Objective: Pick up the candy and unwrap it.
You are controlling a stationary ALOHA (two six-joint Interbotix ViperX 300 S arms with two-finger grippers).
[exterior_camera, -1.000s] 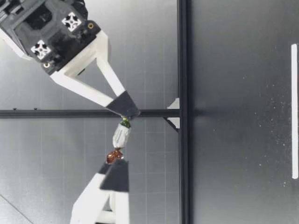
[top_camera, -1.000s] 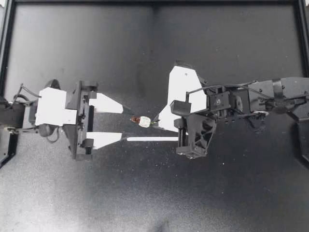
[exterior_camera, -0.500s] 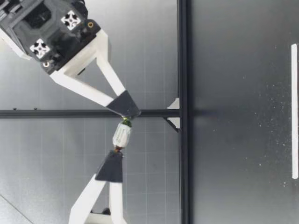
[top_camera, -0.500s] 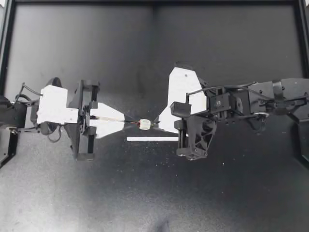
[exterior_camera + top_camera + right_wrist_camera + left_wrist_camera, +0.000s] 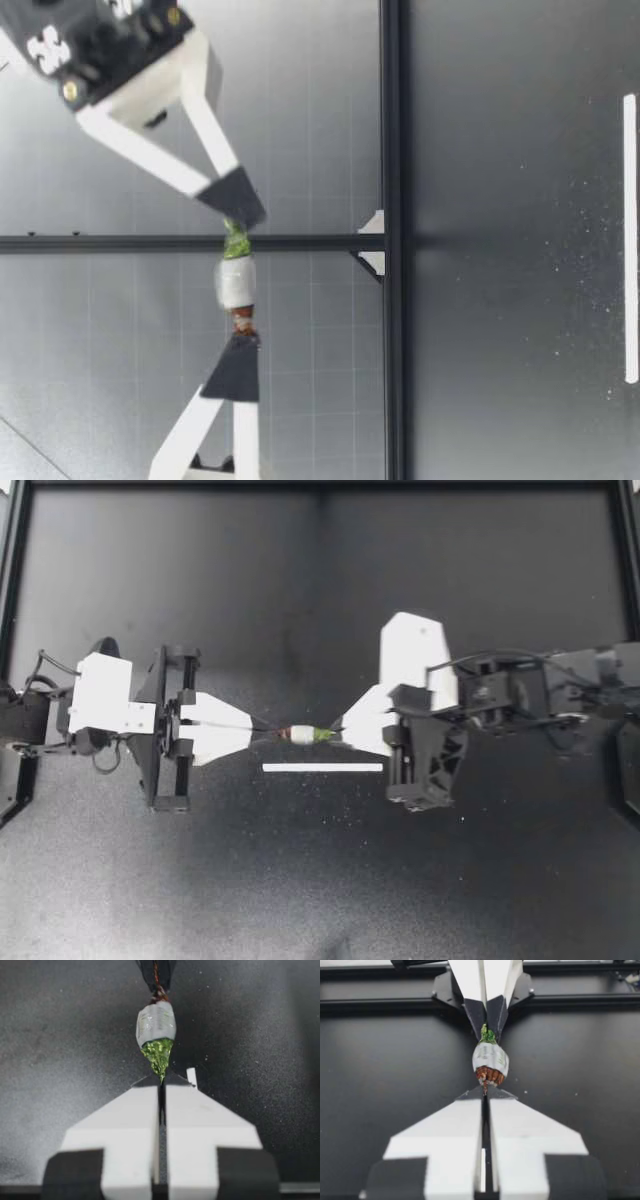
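A small wrapped candy (image 5: 298,735) hangs in the air between both grippers, white in the middle with a brown twisted end and a green twisted end. My left gripper (image 5: 256,733) is shut on the brown end. My right gripper (image 5: 338,733) is shut on the green end. The low view shows the candy (image 5: 237,283) stretched well above the table between my right gripper (image 5: 240,218) and my left gripper (image 5: 241,340). In the left wrist view the candy (image 5: 490,1058) sits just ahead of the shut fingertips. In the right wrist view the candy (image 5: 156,1023) has its green tail pinched between the fingers.
A white strip (image 5: 323,768) lies flat on the black table just in front of the candy. A black frame rail (image 5: 320,485) borders the table at the back and sides. The same strip (image 5: 629,238) shows in the low view, near the camera.
My left gripper has shut on the brown end of the candy. My right gripper has since drawn away from the left, the right arm shifting right, and the wrapper is pulled taut between them.
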